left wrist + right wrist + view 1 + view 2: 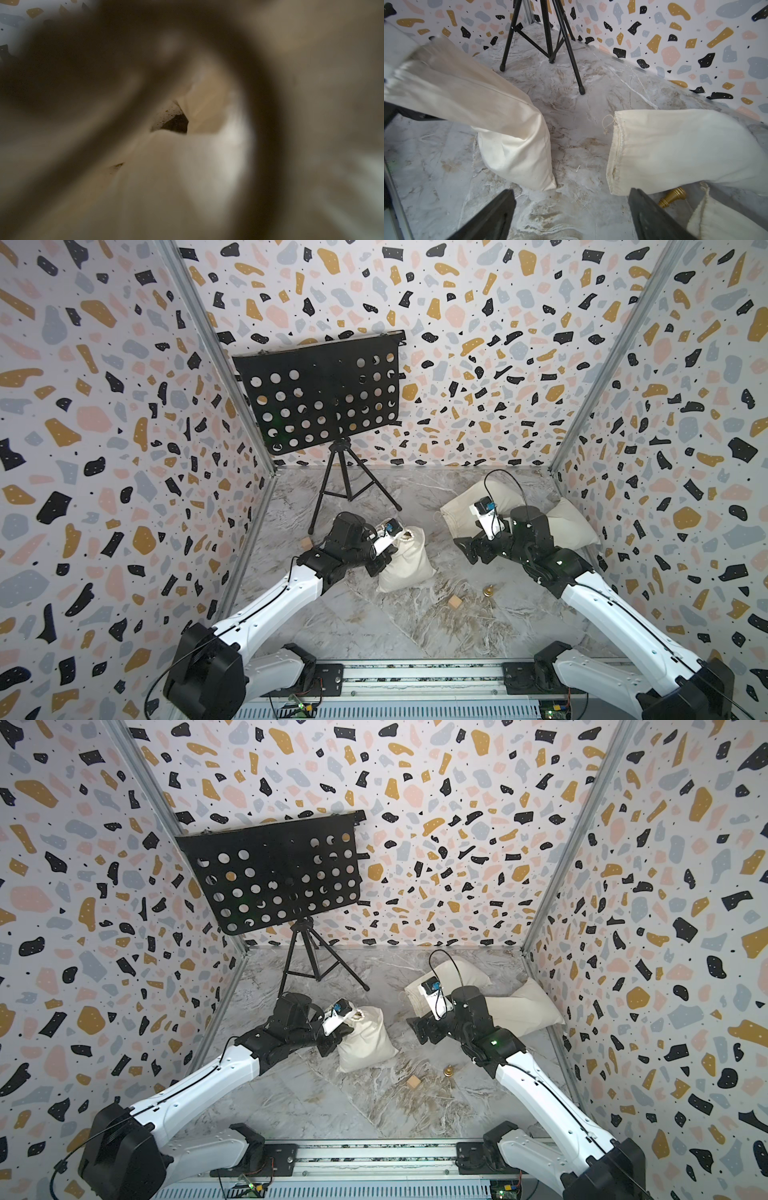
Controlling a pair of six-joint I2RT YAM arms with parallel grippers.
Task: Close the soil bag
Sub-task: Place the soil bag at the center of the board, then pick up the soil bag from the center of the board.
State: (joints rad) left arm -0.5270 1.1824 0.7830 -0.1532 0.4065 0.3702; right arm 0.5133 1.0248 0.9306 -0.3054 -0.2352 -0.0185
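Near the centre, we see the left gripper (376, 567) against the left flank of the soil bag (405, 560), its jaws pinched together on the cream cloth below the bag's mouth. Its wrist camera is buried in blurred folds of fabric (166, 176), and through 1 gap we glimpse dark soil (176, 124).

Just behind the left arm, a small wooden block (306, 542) lies beside a foot of the black music stand (320, 398). The stand's perforated desk rises over 3 tripod legs near the back-left corner.

The soil bag sits on the marble tabletop (374, 635) a little left of centre in both top views. It bulges at the base and its mouth, not drawn shut, is turned toward the left gripper. In the right wrist view its base rests on the marble while its neck (456, 83) stretches up and away.

In front of the bag and to its right, apart from it, a wooden cube (455, 602) and a small gold piece (488, 592) lie near each other.

Right of centre we find the right gripper (466, 549), well apart from the soil bag. Its 2 black fingers (496, 214) are spread wide with only bare marble between them.

Behind it lie 2 more cream bags. The nearer bag (461, 506) has its drawstring end facing centre, and the farther bag (575, 524) lies by the right wall.
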